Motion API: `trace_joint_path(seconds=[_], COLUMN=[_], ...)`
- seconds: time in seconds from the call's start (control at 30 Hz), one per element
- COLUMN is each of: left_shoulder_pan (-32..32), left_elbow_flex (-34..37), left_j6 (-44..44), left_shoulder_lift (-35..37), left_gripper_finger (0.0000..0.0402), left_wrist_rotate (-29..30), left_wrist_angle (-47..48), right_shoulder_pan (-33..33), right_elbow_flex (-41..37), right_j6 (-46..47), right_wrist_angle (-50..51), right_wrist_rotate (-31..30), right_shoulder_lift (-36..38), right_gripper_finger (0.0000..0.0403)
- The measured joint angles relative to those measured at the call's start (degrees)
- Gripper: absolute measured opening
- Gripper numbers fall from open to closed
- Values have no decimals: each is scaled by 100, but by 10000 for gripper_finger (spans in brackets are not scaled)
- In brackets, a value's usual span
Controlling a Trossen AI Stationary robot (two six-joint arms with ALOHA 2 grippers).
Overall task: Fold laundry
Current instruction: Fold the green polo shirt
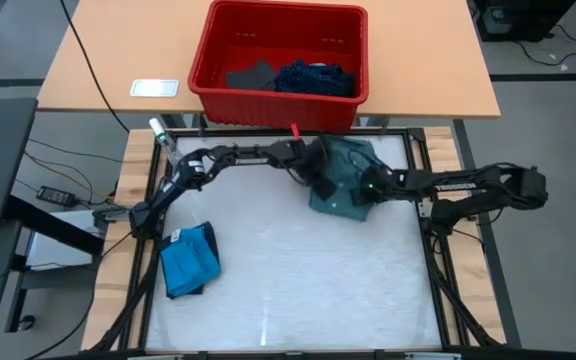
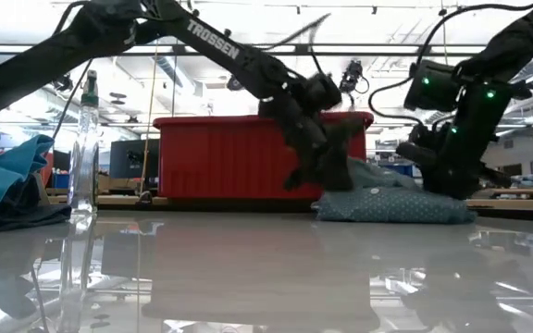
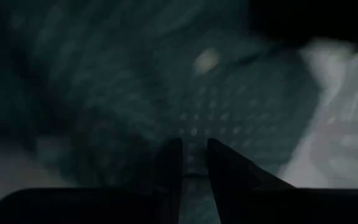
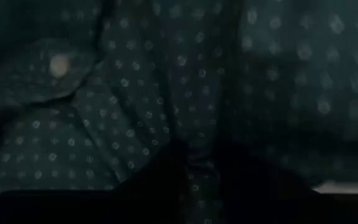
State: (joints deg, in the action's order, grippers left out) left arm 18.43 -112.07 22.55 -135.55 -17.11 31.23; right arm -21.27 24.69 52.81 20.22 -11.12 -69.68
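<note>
Left gripper (image 1: 320,172) was pinching the shirt (image 1: 351,180), fingers (image 3: 173,163) nearly together with dotted cloth between them. Right gripper (image 1: 368,188) was buried in the same shirt from the other side; couldn't tell if its fingers were closed on anything. The shirt sat bunched at the back of the table (image 1: 298,280), just in front of the bin (image 1: 278,90). Looked light and floppy, so I'd guess it would sag and slide unless grabbed by a hem or corner, not mid-panel. A blue piece (image 1: 188,260) lay well apart near the left.
</note>
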Motion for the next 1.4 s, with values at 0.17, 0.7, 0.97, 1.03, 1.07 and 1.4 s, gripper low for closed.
trace_joint_path(seconds=[0.17, 0.7, 0.97, 1.03, 1.07, 1.4], left_shoulder_pan=[-600, -2216, -1957, -1911, -1872, -662], left_elbow_flex=[-4, 0, 7, -2, -2, 19], left_j6=[235, 1165, 578, 378, 308, 289], left_shoulder_lift=[19, 1317, 1377, 1292, 1221, 586], left_gripper_finger=[77, 52, 99, 124, 136, 178], left_wrist_rotate=[-20, 1235, 1290, 1295, 1295, 1295], left_wrist_angle=[1186, 1670, 1625, 1379, 1335, 1104], right_shoulder_pan=[837, 3649, 3959, 3953, 3899, 2149], right_elbow_flex=[1, -18, -12, -12, -12, -16], right_j6=[274, 1873, 824, 618, 517, 23], right_wrist_angle=[109, 141, 4, 91, 107, 212], right_wrist_rotate=[1022, -259, 38, -18, -127, -855], right_shoulder_lift=[128, 2205, 2174, 2053, 1970, 1126], right_gripper_finger=[103, 100, 100, 100, 100, 98])
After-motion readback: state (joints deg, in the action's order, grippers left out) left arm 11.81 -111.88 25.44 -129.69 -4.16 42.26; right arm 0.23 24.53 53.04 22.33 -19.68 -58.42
